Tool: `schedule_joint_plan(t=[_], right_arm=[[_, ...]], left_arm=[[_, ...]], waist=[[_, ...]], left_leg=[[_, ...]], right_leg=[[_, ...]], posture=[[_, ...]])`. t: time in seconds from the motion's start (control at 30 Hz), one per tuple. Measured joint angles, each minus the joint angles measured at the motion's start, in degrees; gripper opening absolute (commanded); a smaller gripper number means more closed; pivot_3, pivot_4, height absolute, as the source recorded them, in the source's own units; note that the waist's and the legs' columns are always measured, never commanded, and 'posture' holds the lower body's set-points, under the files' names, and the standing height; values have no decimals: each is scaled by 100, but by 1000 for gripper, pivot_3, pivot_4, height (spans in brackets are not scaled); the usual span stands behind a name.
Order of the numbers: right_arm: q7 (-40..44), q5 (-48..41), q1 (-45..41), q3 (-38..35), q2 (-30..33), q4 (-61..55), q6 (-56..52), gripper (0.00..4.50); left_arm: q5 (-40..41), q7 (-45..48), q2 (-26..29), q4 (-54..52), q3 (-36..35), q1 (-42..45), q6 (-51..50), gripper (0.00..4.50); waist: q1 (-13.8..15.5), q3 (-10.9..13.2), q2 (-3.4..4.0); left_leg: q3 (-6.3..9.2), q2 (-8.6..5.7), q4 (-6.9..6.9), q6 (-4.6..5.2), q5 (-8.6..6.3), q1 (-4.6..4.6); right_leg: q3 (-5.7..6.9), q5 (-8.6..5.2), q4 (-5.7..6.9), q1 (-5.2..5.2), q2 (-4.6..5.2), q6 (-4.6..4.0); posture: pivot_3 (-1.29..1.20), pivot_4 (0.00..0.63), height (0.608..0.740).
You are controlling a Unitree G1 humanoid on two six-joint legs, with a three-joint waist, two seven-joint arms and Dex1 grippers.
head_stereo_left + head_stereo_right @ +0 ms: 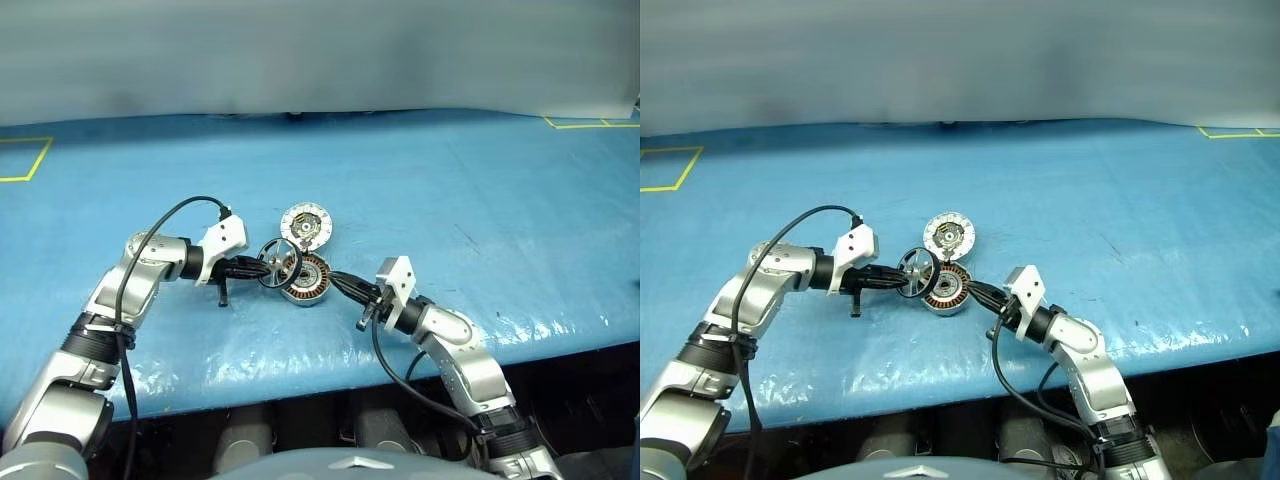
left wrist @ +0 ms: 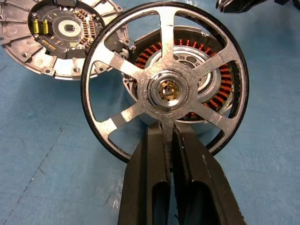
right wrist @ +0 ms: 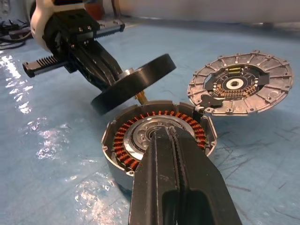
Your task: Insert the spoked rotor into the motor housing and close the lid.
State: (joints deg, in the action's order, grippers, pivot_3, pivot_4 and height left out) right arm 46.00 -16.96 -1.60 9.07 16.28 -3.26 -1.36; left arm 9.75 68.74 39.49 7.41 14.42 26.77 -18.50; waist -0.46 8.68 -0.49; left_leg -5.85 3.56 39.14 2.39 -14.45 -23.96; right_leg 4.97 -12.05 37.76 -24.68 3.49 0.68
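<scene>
Blue sheet-covered table (image 1: 480, 180) with yellow tape marks, left gripper (image 2: 168, 136) clamping the spoked rotor (image 2: 164, 79) tilted over the motor housing (image 3: 159, 138), right gripper (image 3: 171, 140) closed (empty) on the housing, lid (image 3: 241, 84) beside.

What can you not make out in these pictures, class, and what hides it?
- Right wrist view: the motor housing's near rim, behind the right gripper.
- Left wrist view: part of the copper windings, behind the spoked rotor in the left gripper.
- Left wrist view: the lid, cut by the edge.
</scene>
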Motion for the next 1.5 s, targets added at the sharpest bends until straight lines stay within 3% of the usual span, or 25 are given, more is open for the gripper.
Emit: schedule_joint_plan(t=[0.43, 1.5], right_arm=[[515, -150, 307, -56, 150, 103, 343, 0], [398, 69, 371, 22, 127, 254, 392, 0]], left_arm=[[-61, 280, -116, 51, 68, 452, -139, 25], [-324, 697, -560, 738, 640, 1000, -77, 25]], waist=[[-2, 3, -4], [-1, 5, -8]], left_leg=[[0, -1, 2, 0, 0, 2], [0, -6, 4, 0, 0, 3]], right_leg=[[-2, -1, 2, 2, -1, -1], [-4, 3, 4, 4, -4, 5]], posture=[[0, 150, 740], [0, 150, 740]])
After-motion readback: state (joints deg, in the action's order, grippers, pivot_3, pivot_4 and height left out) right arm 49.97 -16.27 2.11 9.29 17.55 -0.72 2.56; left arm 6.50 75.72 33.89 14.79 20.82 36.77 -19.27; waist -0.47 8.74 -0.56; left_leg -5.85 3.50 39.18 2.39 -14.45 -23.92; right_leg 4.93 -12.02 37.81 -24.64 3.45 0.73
